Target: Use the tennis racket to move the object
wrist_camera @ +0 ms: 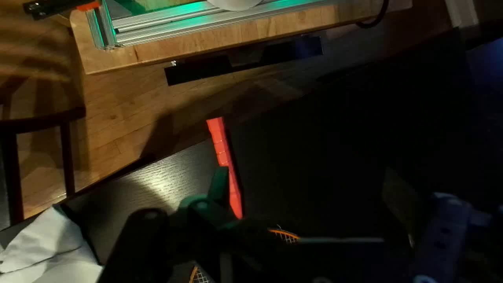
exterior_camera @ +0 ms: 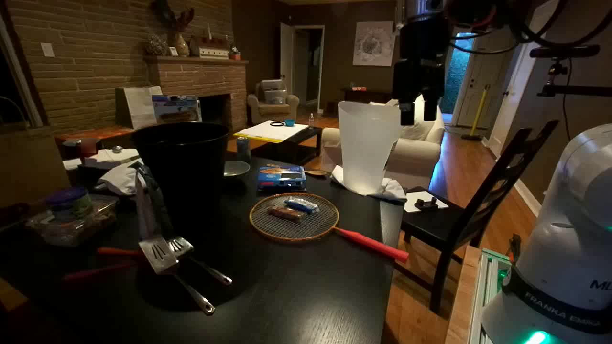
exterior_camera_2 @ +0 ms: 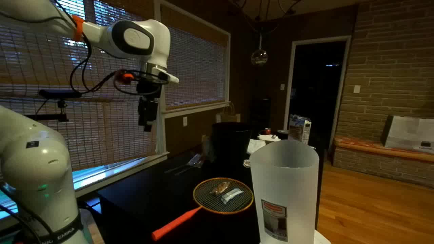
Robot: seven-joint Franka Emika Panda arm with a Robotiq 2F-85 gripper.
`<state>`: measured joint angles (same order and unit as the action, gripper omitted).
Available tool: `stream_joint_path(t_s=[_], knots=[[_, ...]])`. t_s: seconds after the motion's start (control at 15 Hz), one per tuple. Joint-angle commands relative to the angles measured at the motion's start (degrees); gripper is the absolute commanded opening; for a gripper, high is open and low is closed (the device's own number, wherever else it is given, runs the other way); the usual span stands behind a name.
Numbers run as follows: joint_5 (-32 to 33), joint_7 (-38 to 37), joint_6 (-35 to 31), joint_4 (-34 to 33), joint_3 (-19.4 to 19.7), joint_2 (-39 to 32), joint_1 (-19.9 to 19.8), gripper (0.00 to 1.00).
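Jaws wide, nothing between them — our gripper (exterior_camera: pixel 419 112) hangs well above the dark table (exterior_camera: pixel 306 296), and down there lies the tennis racket (exterior_camera: pixel 336 229), flat, with two small packets resting on its strings (exterior_camera: pixel 313 222). The brownish packet (exterior_camera: pixel 286 213) we take for the object to be moved; the blue-and-white packet (exterior_camera: pixel 302 205) sits close beside it, and whether the two touch we can't make out. So how will this handle? We'd call the racket light and fairly stiff, but that thin hoop (exterior_camera: pixel 294 240) is no place to pinch: a squeeze there could bend the rim or tip the load. We want the straight red handle (wrist_camera: pixel 223 153) — the wrist view shows bands across it, so we expect decent purchase, and its butt reaches right to the table's edge. Mind the balance, though! The packets lie out on the hoop, so a hold at the butt would likely let the far end sag; we favour a firm, square bite closer to the hoop, where the leverage is kinder. The packets look light, their shiny wrappers probably slippery, the insides perhaps brittle, so any roll of the wrist could send them sliding off.
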<state>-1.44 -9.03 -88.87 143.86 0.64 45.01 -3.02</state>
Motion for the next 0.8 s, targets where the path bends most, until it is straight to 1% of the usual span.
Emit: stream_joint_path(t_s=[0.0,0.2,0.33,0.4,0.47,0.73], knots=[[-0.2,0.3,0.1,-0.1,-0.4,-0.1,-0.5,1.00],[-0.2,0.3,0.1,-0.1,-0.4,0.0,-0.5,1.00],[1.4,1.5,-2.4,0.8,-0.2,-1.8,-0.8,1.00],[2.0,3.0,-5.4,1.5,0.4,-3.3,-0.7,1.00],[2.0,4.4,-6.7,1.9,1.0,-4.2,-0.4,1.00],[1.4,8.3,-21.1,5.5,3.3,-10.0,-0.5,1.00]])
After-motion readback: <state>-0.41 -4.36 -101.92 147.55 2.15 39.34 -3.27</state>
